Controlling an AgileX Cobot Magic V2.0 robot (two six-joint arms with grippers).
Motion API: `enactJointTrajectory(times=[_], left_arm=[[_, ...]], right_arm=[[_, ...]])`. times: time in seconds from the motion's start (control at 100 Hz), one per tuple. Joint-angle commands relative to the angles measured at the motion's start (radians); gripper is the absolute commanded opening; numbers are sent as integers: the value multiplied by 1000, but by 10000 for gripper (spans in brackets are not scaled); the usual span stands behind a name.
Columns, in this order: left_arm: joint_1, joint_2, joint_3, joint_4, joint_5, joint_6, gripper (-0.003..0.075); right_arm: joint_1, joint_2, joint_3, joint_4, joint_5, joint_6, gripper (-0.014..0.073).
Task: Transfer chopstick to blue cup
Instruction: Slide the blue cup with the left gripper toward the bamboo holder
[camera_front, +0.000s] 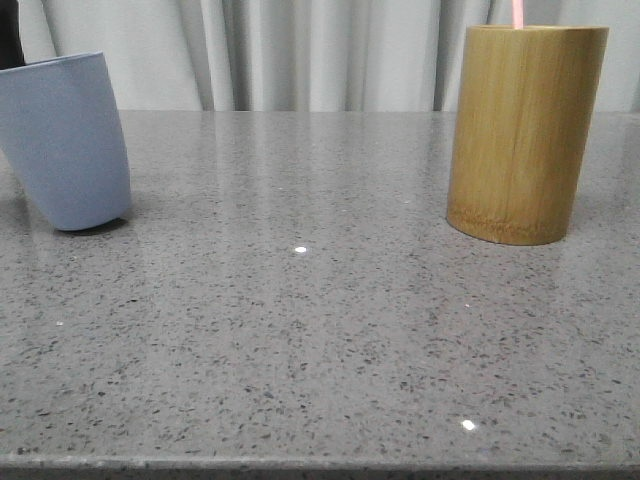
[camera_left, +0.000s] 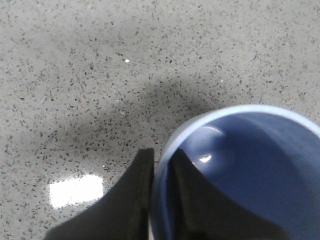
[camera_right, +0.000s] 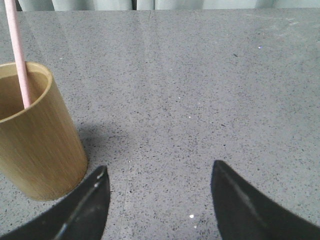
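Speckled grey countertop (camera_front: 320, 350) is what's closest in the front view, bare stone with a couple of light glints on it. Further back on the left, the blue cup (camera_front: 65, 140) is seen tipped over to one side, its base lifted on one edge. From the left wrist view, the left gripper (camera_left: 159, 172) is clamped on the cup's rim, one finger (camera_left: 132, 200) pressed against the outside wall and the other tucked inside, so the wall is pinched between them. Over on the right, the bamboo cup (camera_front: 522, 130) is stood upright, well apart from the blue one, and the chopstick (camera_right: 19, 55) is still parked inside it, poking up past the rim. The right gripper (camera_right: 157, 182) is held just beside the bamboo cup, fingers spread wide, nothing caught between them. Pale curtains (camera_front: 300, 50) are hung behind the table.
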Motion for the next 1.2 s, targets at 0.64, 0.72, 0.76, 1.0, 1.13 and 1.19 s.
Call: enactJointTrajectory(times=[0.64, 0.72, 0.76, 1.0, 1.13, 1.19], left_arm=[[-274, 135, -298, -49, -28, -1, -19], [-308, 171, -339, -49, -15, -1, -19], [-324, 191, -362, -49, -8, -1, -19], [-375, 264, -450, -49, 33, -1, -18], [-375, 284, -466, -67, 60, 23, 10], [-375, 286, -466, -67, 64, 23, 45]], right_arm=[[-5, 8, -38, -10, -78, -5, 456], [-5, 8, -38, -10, -78, -5, 456], [-5, 8, -38, -10, -78, -5, 456], [-5, 8, -38, -10, -78, -5, 456], [-5, 8, -38, -10, -78, -5, 456], [-5, 8, -38, -10, -77, -5, 456]])
